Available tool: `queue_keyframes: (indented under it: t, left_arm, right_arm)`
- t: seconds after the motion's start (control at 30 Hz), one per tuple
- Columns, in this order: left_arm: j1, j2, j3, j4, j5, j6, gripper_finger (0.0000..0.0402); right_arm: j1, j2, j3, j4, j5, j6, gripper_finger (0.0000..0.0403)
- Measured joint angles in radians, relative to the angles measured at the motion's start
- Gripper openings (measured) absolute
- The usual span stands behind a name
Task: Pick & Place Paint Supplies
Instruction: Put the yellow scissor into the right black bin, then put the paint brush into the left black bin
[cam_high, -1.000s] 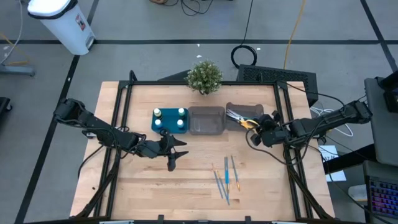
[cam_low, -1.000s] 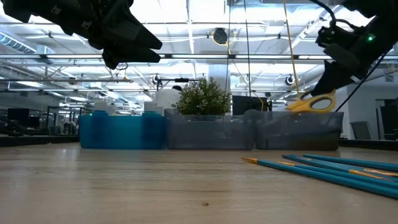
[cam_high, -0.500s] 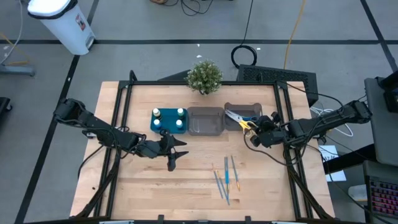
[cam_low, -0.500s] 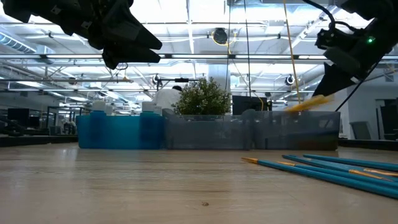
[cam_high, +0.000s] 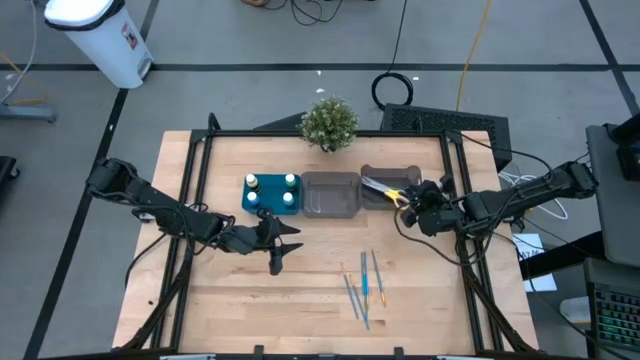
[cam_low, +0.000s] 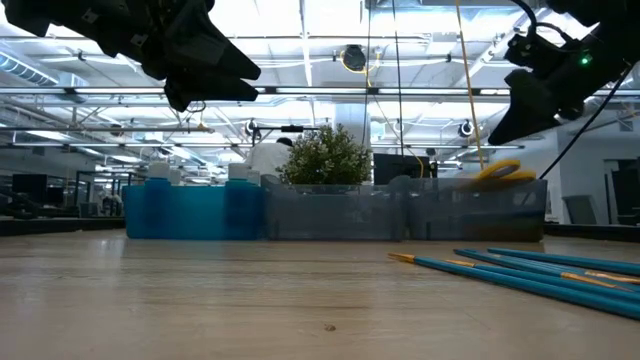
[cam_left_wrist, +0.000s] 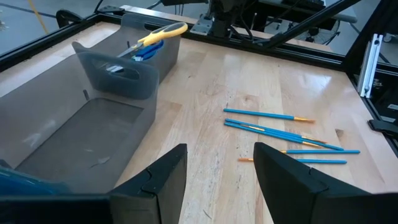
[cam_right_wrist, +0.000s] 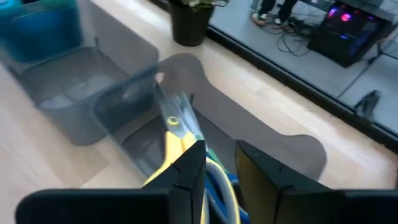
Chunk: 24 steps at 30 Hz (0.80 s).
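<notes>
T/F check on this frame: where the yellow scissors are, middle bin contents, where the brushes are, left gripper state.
1. The yellow-handled scissors lie in the right-hand grey bin. True.
2. The middle grey bin holds the blue brushes. False: it looks empty; the blue brushes lie on the table.
3. The left gripper is open and holds nothing. True.
4. The teal tray is empty. False: white-capped bottles stand in it.
5. The right gripper hovers over the teal tray. False: it is at the right-hand bin, beside the scissors.

Wooden table (cam_high: 230, 300): teal tray (cam_high: 273, 193), two grey bins (cam_high: 332, 194), blue brushes (cam_high: 364, 285).
</notes>
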Motion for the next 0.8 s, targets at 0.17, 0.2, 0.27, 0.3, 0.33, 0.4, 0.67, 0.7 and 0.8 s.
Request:
queue_keyframes:
  t: [0.17,0.2,0.27,0.3,0.33,0.4,0.67,0.7,0.8]
  left_arm:
    - [0.000,0.000,0.000,0.000,0.000,0.000,0.0191]
    - [0.000,0.000,0.000,0.000,0.000,0.000,0.0191]
    - [0.000,0.000,0.000,0.000,0.000,0.000,0.0191]
    - [0.000,0.000,0.000,0.000,0.000,0.000,0.0191]
    - [0.000,0.000,0.000,0.000,0.000,0.000,0.0191]
    - [0.000,0.000,0.000,0.000,0.000,0.000,0.0191]
    - [0.000,0.000,0.000,-0.001,0.000,0.000,0.0191]
    - [0.000,0.000,0.000,-0.001,0.000,-0.002,0.0191]
    - [0.000,0.000,0.000,-0.004,0.000,-0.004,0.0191]
  right_arm:
    - [0.000,0.000,0.000,0.052,-0.075,-0.055,0.0089]
    - [0.000,0.000,0.000,0.063,-0.114,-0.056,0.0092]
    - [0.000,0.000,0.000,0.091,-0.226,-0.056,0.0096]
    - [0.000,0.000,0.000,0.103,-0.288,-0.059,0.0097]
    - [0.001,0.000,0.000,0.114,-0.343,-0.062,0.0098]
    - [0.001,0.002,0.000,0.129,-0.413,-0.057,0.0097]
    - [-0.035,0.008,-0.041,0.127,-0.376,-0.025,0.0070]
    - [-0.047,0.007,-0.045,0.121,-0.375,-0.024,0.0066]
    - [-0.084,0.007,-0.047,0.105,-0.379,-0.025,0.0055]
